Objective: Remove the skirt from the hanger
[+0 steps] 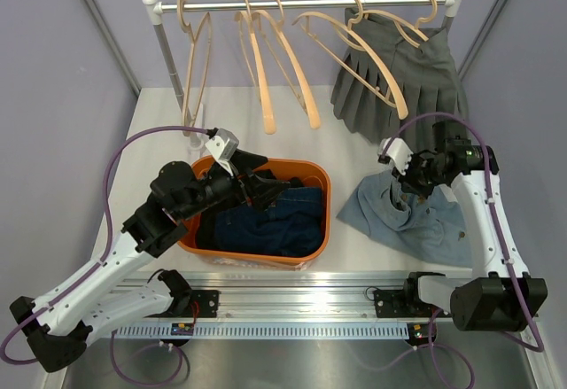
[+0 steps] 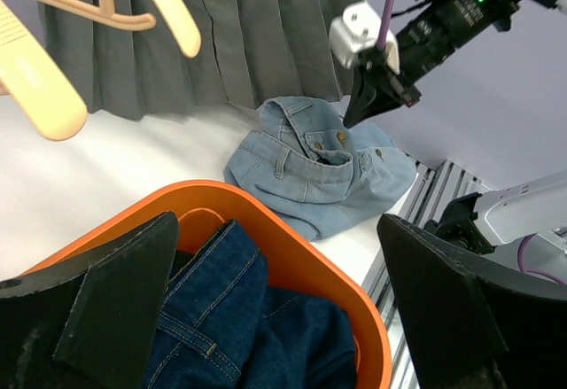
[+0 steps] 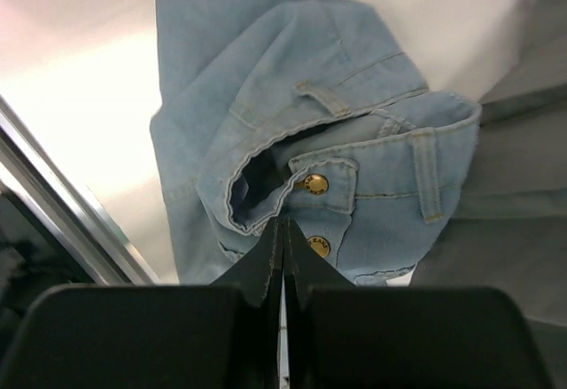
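Note:
The grey pleated skirt (image 1: 399,74) hangs on a wooden hanger (image 1: 390,19) at the right end of the rail, and it also fills the top of the left wrist view as the skirt (image 2: 239,35). My right gripper (image 1: 404,185) is below it, apart from it, over a light-blue denim garment (image 1: 416,221) lying on the table. The right gripper (image 3: 283,222) is shut, its tips at the garment's buttoned waistband (image 3: 354,185), and no cloth shows between the fingers. My left gripper (image 1: 266,187) is open above the orange basket (image 1: 316,229), holding nothing.
Dark blue jeans (image 2: 221,318) fill the orange basket (image 2: 292,247). Four empty wooden hangers (image 1: 261,70) hang left of the skirt's hanger on the white rail (image 1: 301,3). A metal track (image 1: 301,296) runs along the table's near edge. Purple walls close in both sides.

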You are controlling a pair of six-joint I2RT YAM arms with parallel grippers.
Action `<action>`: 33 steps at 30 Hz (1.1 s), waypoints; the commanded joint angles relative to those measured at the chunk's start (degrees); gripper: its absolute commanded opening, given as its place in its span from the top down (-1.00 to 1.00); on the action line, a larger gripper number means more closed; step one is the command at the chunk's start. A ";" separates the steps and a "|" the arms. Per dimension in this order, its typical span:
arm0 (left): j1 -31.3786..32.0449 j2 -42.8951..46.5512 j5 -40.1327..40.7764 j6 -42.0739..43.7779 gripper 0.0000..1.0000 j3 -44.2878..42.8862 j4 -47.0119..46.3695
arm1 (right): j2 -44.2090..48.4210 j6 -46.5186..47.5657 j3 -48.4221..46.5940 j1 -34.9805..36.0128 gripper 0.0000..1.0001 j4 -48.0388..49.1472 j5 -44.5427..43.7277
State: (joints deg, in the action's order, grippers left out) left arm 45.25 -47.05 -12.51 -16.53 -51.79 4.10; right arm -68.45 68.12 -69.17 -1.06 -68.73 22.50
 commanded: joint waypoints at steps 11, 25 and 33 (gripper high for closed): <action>-0.17 -0.68 -1.11 1.15 -0.98 0.29 -3.83 | 0.32 -23.91 -3.54 0.36 -0.99 -7.04 0.80; -0.17 -3.58 -3.22 2.03 -0.98 -1.38 -4.63 | 4.73 -35.15 21.00 8.79 -0.87 21.51 -24.42; -0.17 -2.08 -5.32 2.30 -0.98 -0.07 -5.32 | 2.26 -38.58 18.81 8.79 0.45 25.40 -24.97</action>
State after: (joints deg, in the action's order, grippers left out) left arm 45.25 -50.54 -15.00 -14.98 -51.62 2.87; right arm -67.29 31.88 -47.83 7.40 -47.40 -1.54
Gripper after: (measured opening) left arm 0.987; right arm 0.325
